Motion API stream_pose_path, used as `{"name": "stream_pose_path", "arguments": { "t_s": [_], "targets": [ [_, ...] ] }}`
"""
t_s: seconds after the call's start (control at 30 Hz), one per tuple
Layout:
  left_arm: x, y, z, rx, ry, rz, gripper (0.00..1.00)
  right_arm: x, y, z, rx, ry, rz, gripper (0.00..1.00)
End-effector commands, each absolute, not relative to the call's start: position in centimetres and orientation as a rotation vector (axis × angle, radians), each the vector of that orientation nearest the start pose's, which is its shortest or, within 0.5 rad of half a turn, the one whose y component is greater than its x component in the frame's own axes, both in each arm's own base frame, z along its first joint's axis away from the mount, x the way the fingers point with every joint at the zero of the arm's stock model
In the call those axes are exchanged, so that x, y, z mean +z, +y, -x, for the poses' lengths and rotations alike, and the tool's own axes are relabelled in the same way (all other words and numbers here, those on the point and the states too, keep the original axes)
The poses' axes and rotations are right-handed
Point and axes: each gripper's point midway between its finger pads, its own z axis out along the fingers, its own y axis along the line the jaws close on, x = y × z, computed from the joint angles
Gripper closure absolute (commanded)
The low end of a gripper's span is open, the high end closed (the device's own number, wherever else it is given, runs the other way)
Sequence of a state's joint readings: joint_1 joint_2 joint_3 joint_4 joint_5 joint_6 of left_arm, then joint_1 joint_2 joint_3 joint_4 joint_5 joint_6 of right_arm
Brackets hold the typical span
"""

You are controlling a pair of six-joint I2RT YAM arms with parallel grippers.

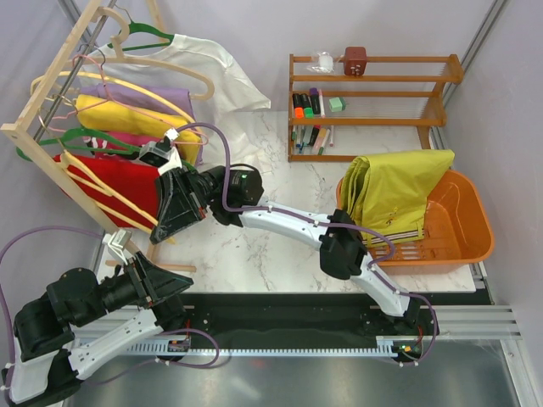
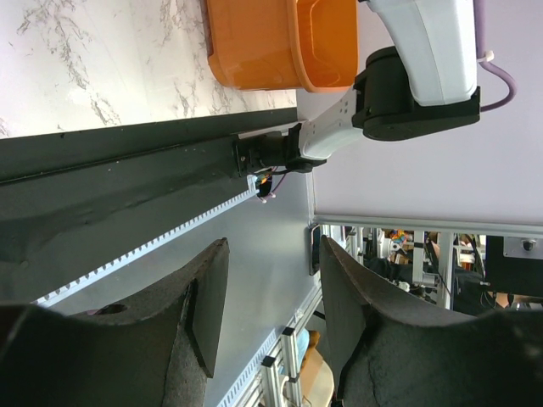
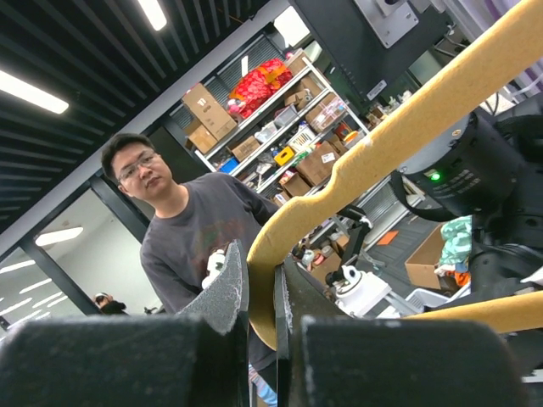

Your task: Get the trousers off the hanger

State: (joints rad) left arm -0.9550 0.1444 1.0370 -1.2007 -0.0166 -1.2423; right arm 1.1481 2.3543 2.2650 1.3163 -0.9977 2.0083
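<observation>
Marble table, right hand around hanger

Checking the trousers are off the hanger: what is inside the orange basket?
The lime-yellow trousers lie folded in the orange basket, spilling over one rim; the basket's other side is bare. Whatever lies beneath the trousers is covered.

No legible text — none anywhere
</observation>
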Motion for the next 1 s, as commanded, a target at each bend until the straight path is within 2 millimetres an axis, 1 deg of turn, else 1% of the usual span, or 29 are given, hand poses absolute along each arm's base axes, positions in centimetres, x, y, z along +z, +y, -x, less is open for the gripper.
{"name": "stream_pose_path", "arguments": {
  "t_s": [0.0, 0.17, 0.23, 0.27, 0.3, 0.4, 0.5, 0.57, 0.63, 0.67, 0.7, 0.73, 0.77, 0.8, 0.83, 0.87, 0.9, 0.93, 0.97],
  "targets": [
    [29.9, -10.8, -2.9, -1.438, 2.144, 0.352, 0.46, 49.1, 46.3, -3.4, 2.995, 0.858, 1.332, 1.0],
    [29.8, -11.1, -3.1, -1.428, 2.158, 0.358, 0.46, 49.4, 45.7, -3.5, 2.983, 0.797, 1.347, 1.0],
    [29.8, -11.3, -3.2, -1.422, 2.162, 0.353, 0.46, 49.0, 46.3, -3.7, 2.971, 0.83, 1.345, 1.0],
    [29.8, -11.4, -3.3, -1.418, 2.165, 0.352, 0.46, 48.4, 46.8, -3.6, 2.944, 0.881, 1.368, 1.0],
    [29.9, -11.7, -3.0, -1.435, 2.174, 0.325, 0.46, 48.5, 47.4, -3.7, 2.928, 0.936, 1.363, 1.0],
    [30.2, -12.0, -3.0, -1.437, 2.174, 0.3, 0.46, 48.8, 47.4, -3.5, 2.916, 0.916, 1.367, 1.0],
    [30.6, -12.2, -3.0, -1.452, 2.16, 0.273, 0.46, 49.1, 47.4, -3.3, 2.905, 0.9, 1.372, 1.0],
    [31.0, -12.2, -2.9, -1.472, 2.141, 0.265, 0.46, 49.2, 47.9, -3.2, 2.881, 0.912, 1.37, 1.0],
    [31.7, -12.2, -2.7, -1.5, 2.107, 0.235, 0.46, 49.9, 47.7, -2.9, 2.849, 0.923, 1.381, 1.0],
    [32.2, -12.3, -2.7, -1.518, 2.081, 0.22, 0.46, 49.2, 48.2, -3.1, 2.853, 0.977, 1.359, 1.0],
    [32.7, -12.3, -2.5, -1.532, 2.062, 0.192, 0.46, 50.6, 46.9, -2.5, 2.807, 0.92, 1.376, 1.0],
    [33.0, -12.2, -2.4, -1.54, 2.049, 0.178, 0.46, 50.7, 46.7, -2.4, 2.793, 0.936, 1.374, 1.0],
    [33.4, -12.3, -2.3, -1.545, 2.037, 0.166, 0.46, 49.6, 47.1, -2.5, 2.788, 1.003, 1.356, 1.0],
    [33.6, -12.2, -2.2, -1.547, 2.027, 0.144, 0.46, 51.1, 45.8, -1.8, 2.754, 0.962, 1.373, 1.0],
    [34.1, -12.2, -2.1, -1.557, 2.011, 0.128, 0.46, 51.2, 45.3, -1.7, 2.733, 0.966, 1.382, 1.0],
    [34.4, -12.2, -2.0, -1.56, 1.996, 0.107, 0.46, 50.6, 45.6, -1.9, 2.734, 1.022, 1.356, 1.0],
    [34.7, -12.4, -1.8, -1.573, 1.991, 0.084, 0.46, 51.9, 44.6, -1.7, 2.692, 0.991, 1.342, 1.0],
    [34.9, -12.6, -1.7, -1.58, 1.986, 0.066, 0.46, 52.1, 44.3, -2.1, 2.669, 0.998, 1.316, 1.0],
    [34.9, -12.8, -1.7, -1.579, 1.987, 0.04, 0.45, 51.6, 44.6, -2.5, 2.658, 1.05, 1.286, 1.0]
  ]
}}
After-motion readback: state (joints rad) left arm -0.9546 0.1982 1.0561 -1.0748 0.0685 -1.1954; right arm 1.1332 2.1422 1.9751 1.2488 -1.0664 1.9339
